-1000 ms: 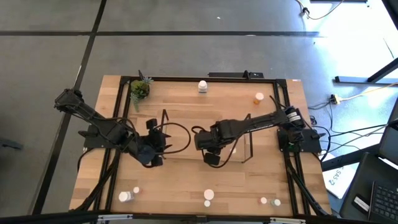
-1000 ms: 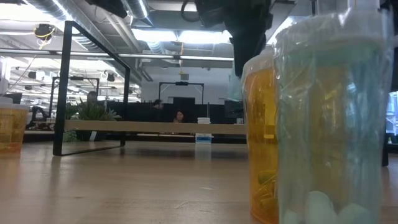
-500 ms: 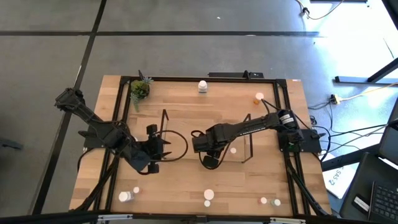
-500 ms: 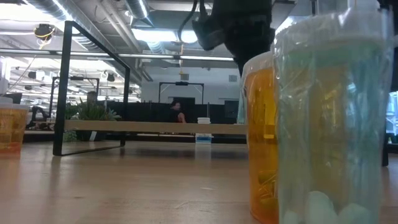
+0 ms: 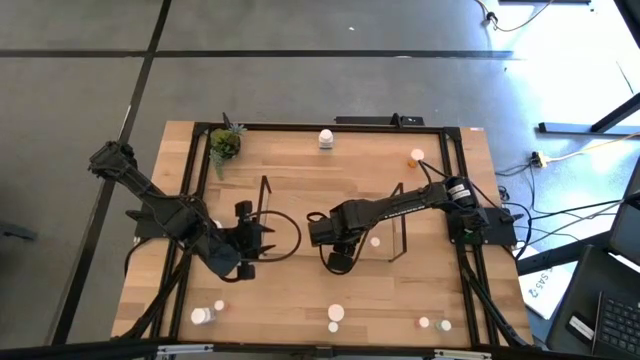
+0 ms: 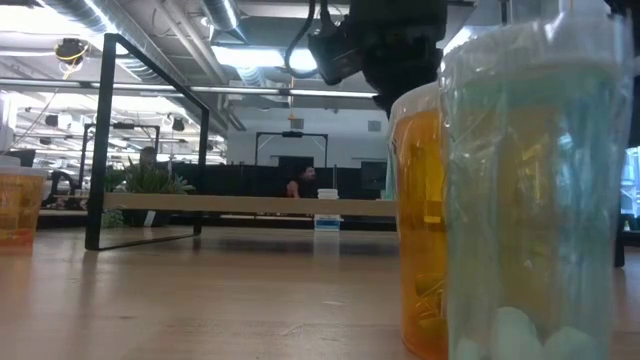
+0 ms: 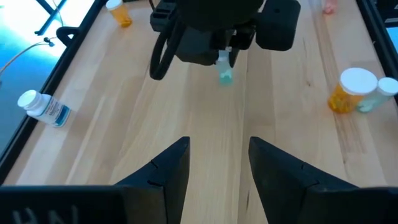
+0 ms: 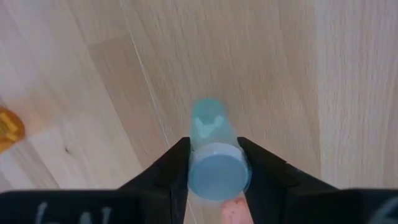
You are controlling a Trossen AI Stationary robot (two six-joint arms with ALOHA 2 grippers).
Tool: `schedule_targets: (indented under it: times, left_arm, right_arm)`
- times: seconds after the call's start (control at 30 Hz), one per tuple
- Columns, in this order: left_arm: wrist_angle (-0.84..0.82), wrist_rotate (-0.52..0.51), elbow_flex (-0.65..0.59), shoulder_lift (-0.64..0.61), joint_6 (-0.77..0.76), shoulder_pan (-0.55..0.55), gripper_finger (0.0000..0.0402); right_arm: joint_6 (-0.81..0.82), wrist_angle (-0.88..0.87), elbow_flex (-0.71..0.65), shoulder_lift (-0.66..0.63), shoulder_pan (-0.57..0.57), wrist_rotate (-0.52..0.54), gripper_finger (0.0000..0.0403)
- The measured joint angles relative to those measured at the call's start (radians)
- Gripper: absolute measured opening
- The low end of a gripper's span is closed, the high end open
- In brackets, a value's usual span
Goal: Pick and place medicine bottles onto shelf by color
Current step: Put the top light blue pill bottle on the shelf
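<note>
The right gripper [image 8: 214,163] grasps a small teal bottle [image 8: 213,158] above the middle of the wooden counter [image 5: 300,300], near the shelf [image 5: 400,225], while the left gripper [image 7: 217,158] waits released nearby.

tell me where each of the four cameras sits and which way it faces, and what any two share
High: above the table, looking straight down; both arms, shelf between them.
Low: at tabletop height, looking level across; orange bottle close up, dark arm overhead.
Left wrist: behind the open left gripper, facing the right arm holding a teal bottle.
Right wrist: looking down past the right gripper, clamped on that teal bottle.
Shared: both wrist views show the teal bottle.
</note>
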Motion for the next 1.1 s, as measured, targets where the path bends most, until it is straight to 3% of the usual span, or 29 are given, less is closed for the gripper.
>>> schedule_targets:
  times: [0.6, 0.87, 1.1]
  left_arm:
    - [0.000, 0.000, 0.000, 0.000, 0.000, 0.000, 0.0157]
    - [-0.001, 0.000, 0.000, 0.000, 0.001, 0.000, 0.0157]
    - [-0.001, 0.000, 0.000, 0.000, 0.002, 0.001, 0.0157]
  right_arm:
    - [-0.037, 0.025, -0.002, 0.003, -0.014, 0.001, 0.0139]
    - [-0.059, 0.027, -0.002, 0.003, -0.020, 0.002, 0.0121]
    - [-0.059, 0.030, -0.002, 0.003, -0.028, 0.001, 0.0156]
